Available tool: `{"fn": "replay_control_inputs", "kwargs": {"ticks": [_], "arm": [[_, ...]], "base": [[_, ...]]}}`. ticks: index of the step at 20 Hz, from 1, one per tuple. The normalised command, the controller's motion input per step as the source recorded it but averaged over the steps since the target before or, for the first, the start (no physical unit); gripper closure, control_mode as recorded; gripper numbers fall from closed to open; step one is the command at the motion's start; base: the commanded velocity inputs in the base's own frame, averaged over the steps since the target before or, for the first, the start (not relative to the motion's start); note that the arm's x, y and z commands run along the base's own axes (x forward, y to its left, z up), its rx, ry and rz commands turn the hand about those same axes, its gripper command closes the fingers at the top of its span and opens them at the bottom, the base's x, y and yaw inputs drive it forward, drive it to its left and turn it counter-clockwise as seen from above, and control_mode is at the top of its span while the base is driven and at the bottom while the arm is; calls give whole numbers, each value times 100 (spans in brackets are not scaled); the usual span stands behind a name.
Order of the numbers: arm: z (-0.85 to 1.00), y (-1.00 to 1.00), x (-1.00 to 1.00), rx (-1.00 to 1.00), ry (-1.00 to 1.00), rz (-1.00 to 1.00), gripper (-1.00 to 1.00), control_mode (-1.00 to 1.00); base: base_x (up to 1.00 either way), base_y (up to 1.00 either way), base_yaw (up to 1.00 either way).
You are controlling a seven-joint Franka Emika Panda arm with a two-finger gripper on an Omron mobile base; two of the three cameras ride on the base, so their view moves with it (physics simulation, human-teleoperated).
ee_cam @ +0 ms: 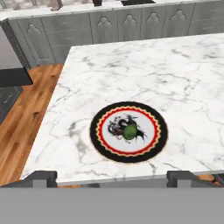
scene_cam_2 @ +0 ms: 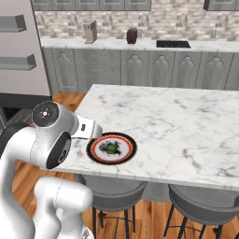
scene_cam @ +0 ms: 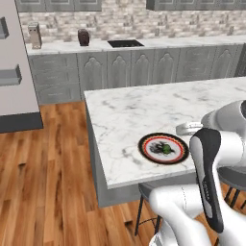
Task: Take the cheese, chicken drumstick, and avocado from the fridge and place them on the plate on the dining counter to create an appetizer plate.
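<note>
Your avocado sits in the middle of the plate, near the front edge of the dining counter. Your gripper hovers just short of that edge with its jaws spread wide and nothing between them. No cheese or drumstick is on the plate. If you handle that avocado again, expect a small, round, smooth, fairly firm ball that will likely roll. Pinch it across its widest middle, squarely, so it does not squirt out.
</note>
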Motion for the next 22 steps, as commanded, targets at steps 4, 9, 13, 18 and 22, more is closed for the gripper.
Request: {"fn": "replay_control_inputs", "kwargs": {"ticks": [4, 9, 13, 18, 22], "arm": [[45, 3, -7, -2, -2, 0, -100, -100], [4, 7, 0, -1, -1, 0, -100, -100], [0, 0, 0, 0, 0, 0, -100, 100], [0, 0, 0, 0, 0, 0, -100, 100], [0, 0, 0, 0, 0, 0, -100, 100]], "base": [[0, 0, 0], [0, 0, 0], [-27, 1, 1], [-64, 43, 15], [-29, 97, 37]]}}
